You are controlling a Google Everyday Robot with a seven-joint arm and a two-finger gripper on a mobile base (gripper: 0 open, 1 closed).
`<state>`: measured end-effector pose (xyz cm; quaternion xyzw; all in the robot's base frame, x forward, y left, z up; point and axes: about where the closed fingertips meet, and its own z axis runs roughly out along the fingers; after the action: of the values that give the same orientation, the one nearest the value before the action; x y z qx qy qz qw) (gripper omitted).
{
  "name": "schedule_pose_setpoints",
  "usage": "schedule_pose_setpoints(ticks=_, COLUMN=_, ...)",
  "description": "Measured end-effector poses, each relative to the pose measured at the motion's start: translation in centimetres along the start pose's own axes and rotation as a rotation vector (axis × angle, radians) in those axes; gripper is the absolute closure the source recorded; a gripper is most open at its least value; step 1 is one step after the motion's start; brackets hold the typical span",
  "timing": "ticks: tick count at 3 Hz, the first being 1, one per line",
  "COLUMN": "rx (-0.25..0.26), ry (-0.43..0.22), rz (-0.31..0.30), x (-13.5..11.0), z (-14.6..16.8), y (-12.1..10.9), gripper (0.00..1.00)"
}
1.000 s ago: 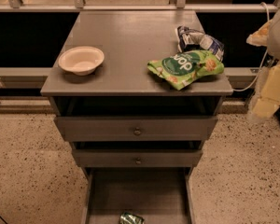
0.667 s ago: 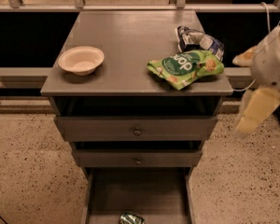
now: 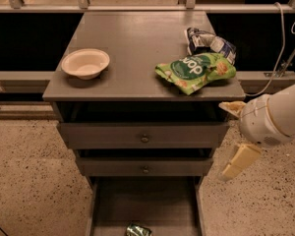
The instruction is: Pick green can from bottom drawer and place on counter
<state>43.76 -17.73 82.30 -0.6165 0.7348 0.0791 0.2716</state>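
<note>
The green can [image 3: 138, 229] lies in the bottom drawer [image 3: 152, 203] (pulled out, so reachable from above). The gripper [image 3: 226, 140] hangs up-right of that drawer, jaws spread, empty.

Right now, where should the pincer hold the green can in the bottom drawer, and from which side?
Probably across its crumpled sides, from above: the green can sits low on the floor of the bottom drawer, walls on both sides, open overhead. The pincer hangs open beside the cabinet.
</note>
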Motion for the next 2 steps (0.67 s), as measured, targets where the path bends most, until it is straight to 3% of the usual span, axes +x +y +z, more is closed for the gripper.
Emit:
schedule_pose_setpoints(ticks=1, rx=-0.001, ry=0.002, rz=0.0, x=0.0, z=-0.1, y=0.0, gripper=0.0)
schedule_pose_setpoints(ticks=2, rx=-0.002, ry=0.0, rz=0.037, x=0.4, z=2.1, y=0.3, gripper=0.0)
